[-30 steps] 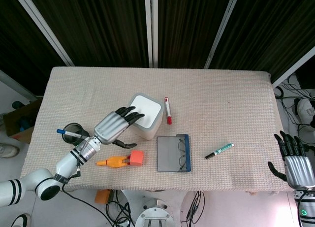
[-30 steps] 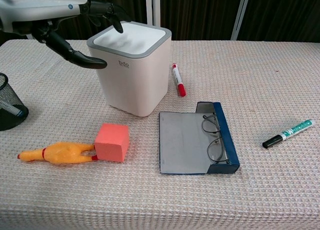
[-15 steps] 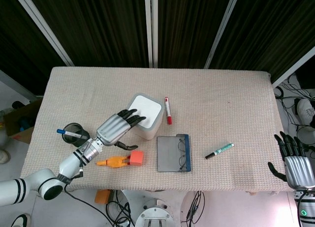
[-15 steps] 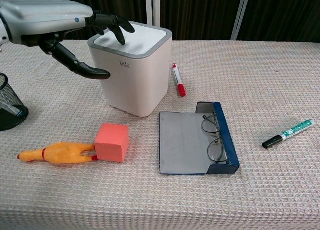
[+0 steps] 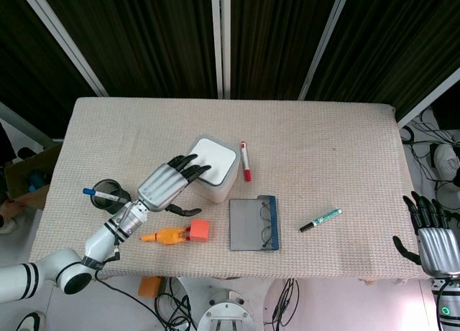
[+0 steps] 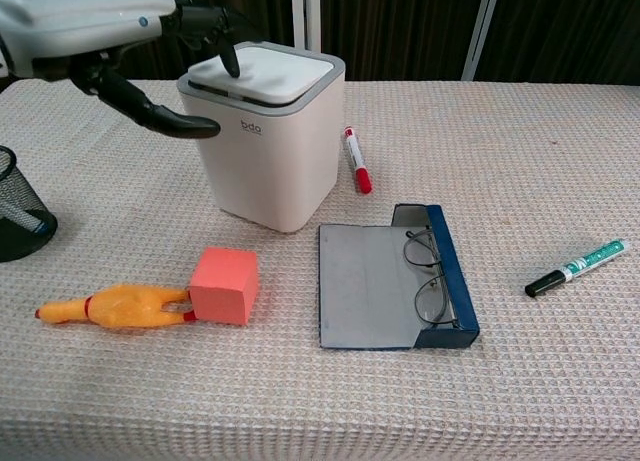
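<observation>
The left hand (image 6: pixel 95 26) is seen spread over the white bin (image 6: pixel 268 141), fingertips (image 6: pixel 228 61) laid on the near-left edge of its lid (image 6: pixel 265 66), thumb held out beside the left wall; nothing is gripped. The lid has sprung up slightly under that touch. The bin stands left of centre on the table (image 5: pixel 323 151), a red marker (image 6: pixel 356 163) just beside it. For the press to be done well, force is best kept straight down on the lid's rim so the bin is not shoved toward the marker. The right hand (image 5: pixel 429 236) is held open and empty at the table's far right edge.
</observation>
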`<state>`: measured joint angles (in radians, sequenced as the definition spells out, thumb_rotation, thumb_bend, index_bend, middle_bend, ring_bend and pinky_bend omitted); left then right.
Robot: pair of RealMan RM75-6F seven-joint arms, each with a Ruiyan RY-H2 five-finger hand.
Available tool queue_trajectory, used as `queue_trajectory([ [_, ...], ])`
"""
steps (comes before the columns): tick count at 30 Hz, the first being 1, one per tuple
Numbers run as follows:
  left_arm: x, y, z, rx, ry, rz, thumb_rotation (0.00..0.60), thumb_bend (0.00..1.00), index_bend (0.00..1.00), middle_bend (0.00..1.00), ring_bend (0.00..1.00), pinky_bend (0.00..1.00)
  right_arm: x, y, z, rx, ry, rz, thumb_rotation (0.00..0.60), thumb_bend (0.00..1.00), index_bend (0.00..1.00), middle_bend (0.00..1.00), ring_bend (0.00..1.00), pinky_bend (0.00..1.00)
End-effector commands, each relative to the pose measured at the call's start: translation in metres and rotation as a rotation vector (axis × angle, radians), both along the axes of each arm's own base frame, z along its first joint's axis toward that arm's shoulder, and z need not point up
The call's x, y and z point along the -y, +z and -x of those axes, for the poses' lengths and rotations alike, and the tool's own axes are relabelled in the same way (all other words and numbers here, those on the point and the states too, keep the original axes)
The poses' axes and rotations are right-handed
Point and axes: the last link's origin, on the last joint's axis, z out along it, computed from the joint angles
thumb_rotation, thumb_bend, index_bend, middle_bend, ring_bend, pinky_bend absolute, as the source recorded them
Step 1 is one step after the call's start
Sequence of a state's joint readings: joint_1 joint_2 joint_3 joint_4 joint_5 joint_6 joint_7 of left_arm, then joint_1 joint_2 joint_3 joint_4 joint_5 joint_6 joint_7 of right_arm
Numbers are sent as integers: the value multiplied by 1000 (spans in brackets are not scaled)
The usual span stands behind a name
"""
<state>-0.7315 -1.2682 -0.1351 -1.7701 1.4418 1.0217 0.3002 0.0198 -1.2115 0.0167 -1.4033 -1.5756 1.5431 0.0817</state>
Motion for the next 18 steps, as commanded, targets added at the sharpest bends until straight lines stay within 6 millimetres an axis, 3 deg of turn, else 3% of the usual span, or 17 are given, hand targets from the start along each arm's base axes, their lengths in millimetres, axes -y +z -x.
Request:
queue_trajectory([
  [1,12,27,6,11,-14,-87,241,177,111,209,60,200,1,-1,0,2,1,-2,600,209,0,0,0,0],
  [5,34,49,38,-26,28,-179,244,177,111,190,60,201,1,-2,0,8,2,-5,600,209,0,0,0,0],
  [9,69,68,95,-65,132,-277,237,176,112,182,60,201,1,-1,3,11,-3,-2,600,210,0,0,0,0],
  [16,131,71,177,-37,334,-319,198,176,125,160,60,200,3,-2,2,8,3,-6,600,210,0,0,0,0],
  [18,141,70,191,-22,376,-319,194,176,128,159,60,200,4,-3,2,7,4,-9,600,209,0,0,0,0],
])
